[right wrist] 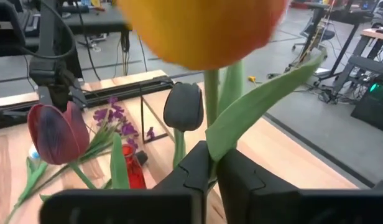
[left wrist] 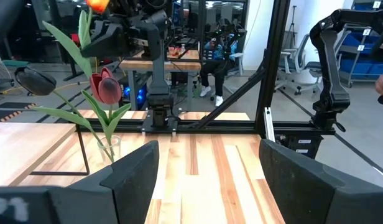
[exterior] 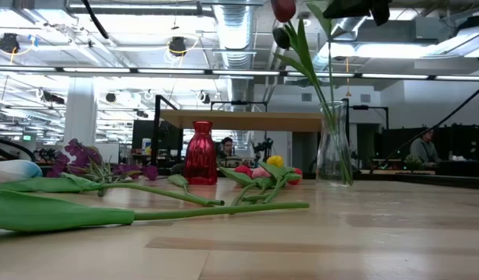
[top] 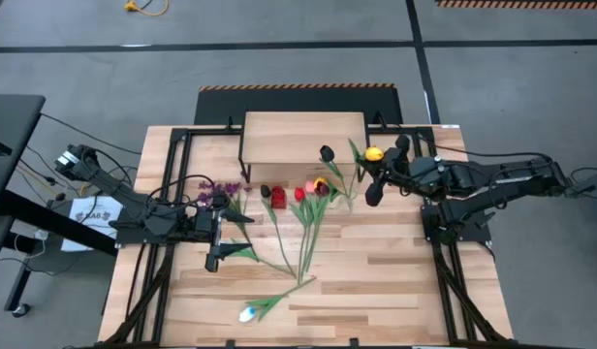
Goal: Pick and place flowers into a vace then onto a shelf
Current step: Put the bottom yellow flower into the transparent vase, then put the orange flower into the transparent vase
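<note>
The right gripper [right wrist: 209,177] is clamped narrow on the green stem of a yellow-orange artificial tulip [right wrist: 204,28], held in the upper right of the high view, just right of the clear glass vase [exterior: 333,152]. The stem's long axis runs upright, bloom on top, its lower end already inside the vase, so by my judgement the coming move turns on letting go and backing away from the vase mouth, which lies just left of this gripper. Two other flowers already stand in the vase: a red tulip [left wrist: 106,86] and a near-black tulip [right wrist: 184,106].

The left gripper [top: 217,237] hangs wide and empty at centre left of the high view, beside the purple blossom bunch [top: 219,191]; the right arm is plainly nearer the vase.

Lying on the plank desk [top: 395,281] I count one purple bunch, one white tulip, one black tulip and a cluster of red, pink and yellow tulips too bunched to count. One small red glass vase [exterior: 200,153] stands empty. One light-wood shelf on black legs [top: 303,136] sits at upper centre.
</note>
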Controlling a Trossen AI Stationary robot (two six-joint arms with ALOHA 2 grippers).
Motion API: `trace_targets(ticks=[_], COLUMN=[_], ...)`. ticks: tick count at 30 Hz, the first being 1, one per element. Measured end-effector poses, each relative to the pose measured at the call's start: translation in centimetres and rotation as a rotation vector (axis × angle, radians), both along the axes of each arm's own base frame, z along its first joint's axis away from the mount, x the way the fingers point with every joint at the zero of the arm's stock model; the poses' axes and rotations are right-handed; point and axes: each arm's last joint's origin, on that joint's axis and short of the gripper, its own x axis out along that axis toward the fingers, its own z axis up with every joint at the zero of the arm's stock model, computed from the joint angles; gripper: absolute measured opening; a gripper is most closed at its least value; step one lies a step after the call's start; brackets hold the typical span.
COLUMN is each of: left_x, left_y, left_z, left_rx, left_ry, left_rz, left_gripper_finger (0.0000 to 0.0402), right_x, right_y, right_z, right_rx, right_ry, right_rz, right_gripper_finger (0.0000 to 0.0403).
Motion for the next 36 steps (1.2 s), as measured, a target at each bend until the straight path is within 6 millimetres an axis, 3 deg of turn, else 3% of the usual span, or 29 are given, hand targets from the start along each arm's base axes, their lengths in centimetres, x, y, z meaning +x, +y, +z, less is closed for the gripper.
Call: trace_targets(ticks=[20,30,36], left_x=[0.0,0.0,0.0], left_y=[0.0,0.0,0.0], left_z=[-0.2,-0.2,-0.4], left_rx=[-0.004,-0.005,0.004], left_ry=[0.017,0.023,0.038], left_rz=[-0.003,-0.003,-0.003], left_gripper_finger=[0.0267,0.0267,0.0267], right_x=[-1.0,-2.3,-2.5], right_y=[0.4,0.7,2.5], right_z=[-2.3,-3.9,-4.0], right_rx=[0.191,0.357,0.432], right_ry=[0.205,0.387,0.396], right_rz=[0.108,0.138,0.228], right_gripper_finger=[0.0201,0.0204,0.0188])
